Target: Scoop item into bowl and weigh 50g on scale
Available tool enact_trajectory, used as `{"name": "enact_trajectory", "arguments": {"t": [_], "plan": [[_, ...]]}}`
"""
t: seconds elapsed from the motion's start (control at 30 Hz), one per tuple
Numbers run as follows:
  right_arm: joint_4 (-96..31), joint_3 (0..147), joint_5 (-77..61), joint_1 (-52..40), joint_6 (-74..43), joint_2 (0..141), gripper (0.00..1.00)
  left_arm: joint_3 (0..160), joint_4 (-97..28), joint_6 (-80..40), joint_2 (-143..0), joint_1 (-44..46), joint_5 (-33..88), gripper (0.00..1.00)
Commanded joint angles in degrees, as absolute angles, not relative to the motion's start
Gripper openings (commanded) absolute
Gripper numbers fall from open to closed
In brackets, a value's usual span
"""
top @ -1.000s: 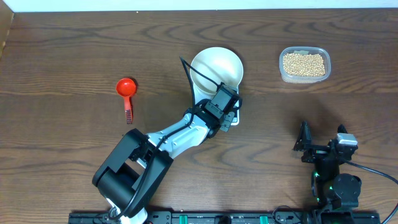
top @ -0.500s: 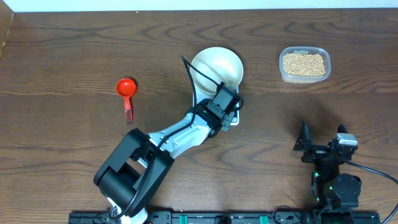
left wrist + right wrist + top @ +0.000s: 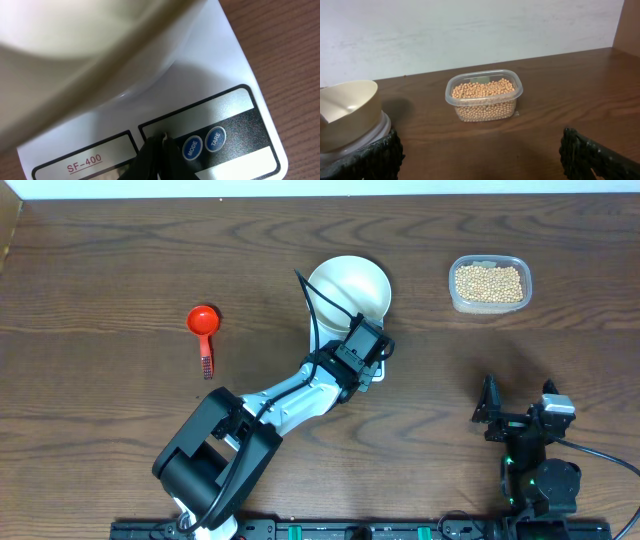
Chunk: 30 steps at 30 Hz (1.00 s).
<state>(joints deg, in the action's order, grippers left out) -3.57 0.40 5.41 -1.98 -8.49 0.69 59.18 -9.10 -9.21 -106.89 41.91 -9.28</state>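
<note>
The white bowl [image 3: 348, 286] sits on the white scale [image 3: 327, 331], which my left arm mostly hides from overhead. In the left wrist view the bowl [image 3: 75, 45] fills the top left above the scale [image 3: 220, 65]. My left gripper [image 3: 162, 138] is shut, its tips touching the scale's front panel just left of the blue MODE button [image 3: 192, 147]. The beans [image 3: 489, 282] fill a clear tub at the back right and also show in the right wrist view [image 3: 484, 95]. My right gripper [image 3: 485, 160] is open and empty, well above the table, facing the tub.
A red scoop [image 3: 204, 323] lies on the table at the left, its handle pointing toward me. The TARE button [image 3: 215, 138] is right of MODE. The clear tub [image 3: 515, 97] stands near the back wall. The bowl also shows at the left of the right wrist view [image 3: 347, 107].
My left gripper has stayed in place over the scale's front. The right arm, bowl, tub and scoop have not moved.
</note>
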Motion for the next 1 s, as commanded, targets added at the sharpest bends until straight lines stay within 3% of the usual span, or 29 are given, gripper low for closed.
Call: {"name": "enact_trajectory", "arguments": {"t": [0.0,0.97], "plan": [[-3.68,0.30,5.67,-2.46,-8.05,0.32,0.99,55.44,-12.80,-10.17,-112.31,42.35,-7.42,0.06],[-3.68,0.30,5.69,-2.46,-8.05,0.32,0.99,55.40,-10.00,-11.03,-112.33,42.35,-6.44,0.07]]}}
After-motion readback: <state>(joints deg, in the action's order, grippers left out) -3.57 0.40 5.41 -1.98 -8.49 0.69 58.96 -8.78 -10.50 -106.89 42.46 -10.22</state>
